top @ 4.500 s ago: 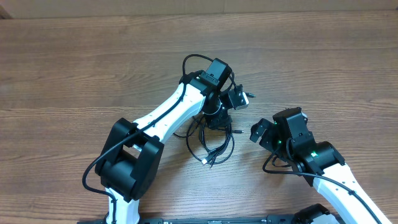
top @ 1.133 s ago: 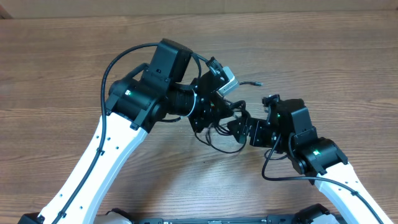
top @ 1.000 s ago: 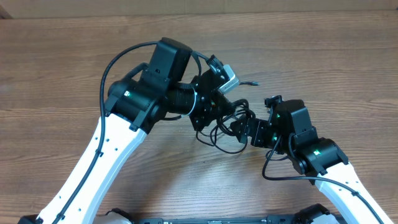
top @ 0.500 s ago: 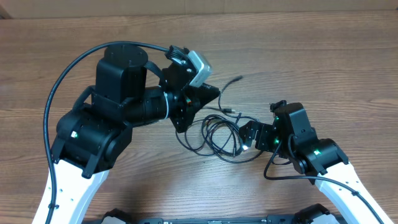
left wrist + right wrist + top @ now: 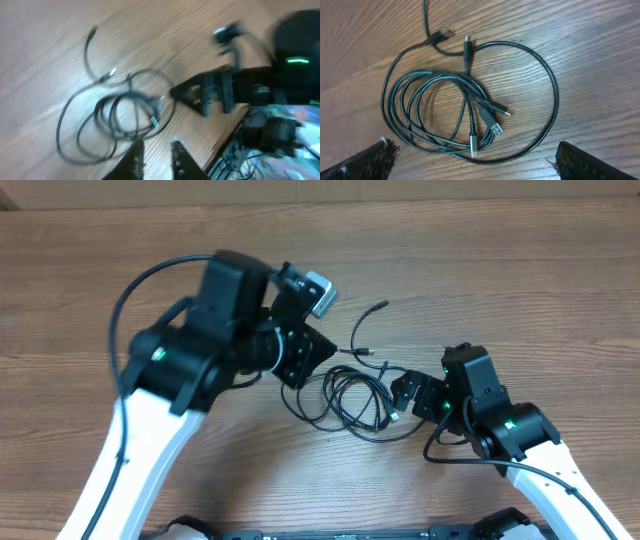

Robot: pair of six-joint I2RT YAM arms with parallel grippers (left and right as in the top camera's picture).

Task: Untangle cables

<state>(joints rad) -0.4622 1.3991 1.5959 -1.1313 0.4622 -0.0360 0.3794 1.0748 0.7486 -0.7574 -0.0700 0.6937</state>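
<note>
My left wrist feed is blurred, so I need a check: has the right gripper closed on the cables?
Observer: No. The right gripper is wide open and holds nothing. The cables lie on the wood ahead of it.
Operator: Where are the plugs?
Observer: The right wrist view shows three plugs close together inside the loops, and none is gripped.
</note>
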